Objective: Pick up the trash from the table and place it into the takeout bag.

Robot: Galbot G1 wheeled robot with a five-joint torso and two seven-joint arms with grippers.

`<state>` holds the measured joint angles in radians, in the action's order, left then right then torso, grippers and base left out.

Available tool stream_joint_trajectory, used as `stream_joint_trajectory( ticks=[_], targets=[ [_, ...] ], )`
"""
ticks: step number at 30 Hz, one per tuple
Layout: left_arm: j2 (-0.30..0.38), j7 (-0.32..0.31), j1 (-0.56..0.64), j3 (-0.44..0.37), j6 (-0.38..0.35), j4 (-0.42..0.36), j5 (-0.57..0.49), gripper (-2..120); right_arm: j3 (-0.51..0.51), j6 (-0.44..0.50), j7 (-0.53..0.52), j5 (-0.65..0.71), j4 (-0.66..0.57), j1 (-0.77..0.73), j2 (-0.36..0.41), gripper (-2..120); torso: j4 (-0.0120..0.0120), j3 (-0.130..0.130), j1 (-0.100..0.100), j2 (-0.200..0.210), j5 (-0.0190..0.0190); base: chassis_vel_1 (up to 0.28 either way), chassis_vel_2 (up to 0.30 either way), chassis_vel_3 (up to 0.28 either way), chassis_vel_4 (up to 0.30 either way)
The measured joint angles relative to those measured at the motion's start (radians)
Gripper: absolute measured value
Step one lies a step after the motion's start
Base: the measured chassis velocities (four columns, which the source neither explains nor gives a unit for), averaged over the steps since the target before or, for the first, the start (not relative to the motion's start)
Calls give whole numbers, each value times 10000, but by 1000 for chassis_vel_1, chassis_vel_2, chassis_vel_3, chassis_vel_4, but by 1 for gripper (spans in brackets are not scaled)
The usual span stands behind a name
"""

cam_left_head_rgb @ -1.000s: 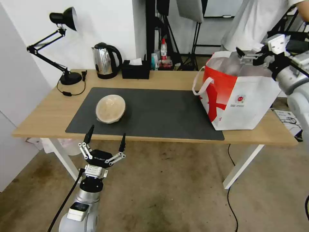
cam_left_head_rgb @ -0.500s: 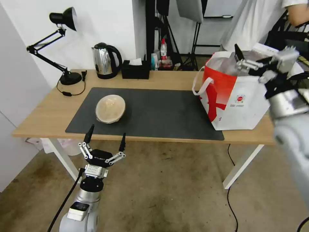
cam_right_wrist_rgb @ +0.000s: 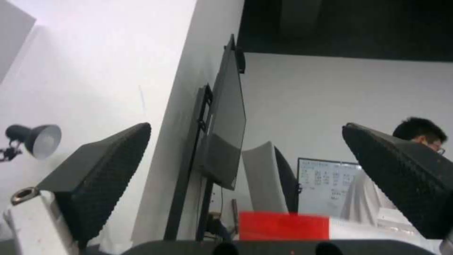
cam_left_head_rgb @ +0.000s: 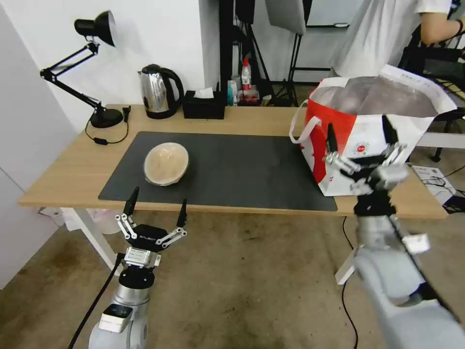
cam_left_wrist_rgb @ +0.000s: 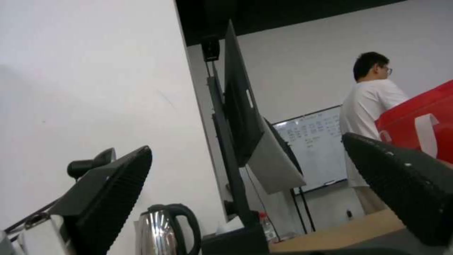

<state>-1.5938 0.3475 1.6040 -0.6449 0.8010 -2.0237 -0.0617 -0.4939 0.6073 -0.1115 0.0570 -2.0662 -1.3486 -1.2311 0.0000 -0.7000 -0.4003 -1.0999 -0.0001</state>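
Looking down, we are seeing the long light-wood table [cam_left_head_rgb: 72, 174] on white legs, its dark grey rectangular mat [cam_left_head_rgb: 232, 169] spread across the middle, bare concrete floor below. At three o'clock on the table, the boxy white takeout bag [cam_left_head_rgb: 373, 145] with a red side panel is standing open, silver lining showing; its contents are hidden. At nine o'clock on the mat, the round tan lidded bowl [cam_left_head_rgb: 166, 163] is sitting. Our left gripper [cam_left_head_rgb: 155, 208] and right gripper [cam_left_head_rgb: 361, 133] are both hovering empty, fingers spread wide.
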Motion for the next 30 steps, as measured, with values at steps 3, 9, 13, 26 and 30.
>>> stream_joint_trajectory(
  ticks=[3,9,13,26,30],
  targets=[
    [2,0,-16,-26,0,6,-37,100,103,482,-36,-544,352,-194,-392,100,1,0,0,0,-1,0,0,0,0],
    [3,0,5,-43,0,-8,-65,100,254,1170,-190,-1243,822,-660,-974,100,1,1,1,0,-3,0,0,0,0],
    [5,1,23,-76,0,-25,-79,100,269,1911,-300,-1755,1270,-1136,-1426,100,1,0,1,-1,-1,0,0,0,0],
    [2,7,17,-59,0,-31,-48,100,258,2242,-534,-1971,2097,-2145,-1946,100,0,0,3,-2,0,0,0,0,0],
    [1,9,17,-58,0,-32,-40,100,252,2218,-547,-1942,2151,-2109,-1925,100,0,-1,3,-2,0,0,0,0,0]
  ],
)
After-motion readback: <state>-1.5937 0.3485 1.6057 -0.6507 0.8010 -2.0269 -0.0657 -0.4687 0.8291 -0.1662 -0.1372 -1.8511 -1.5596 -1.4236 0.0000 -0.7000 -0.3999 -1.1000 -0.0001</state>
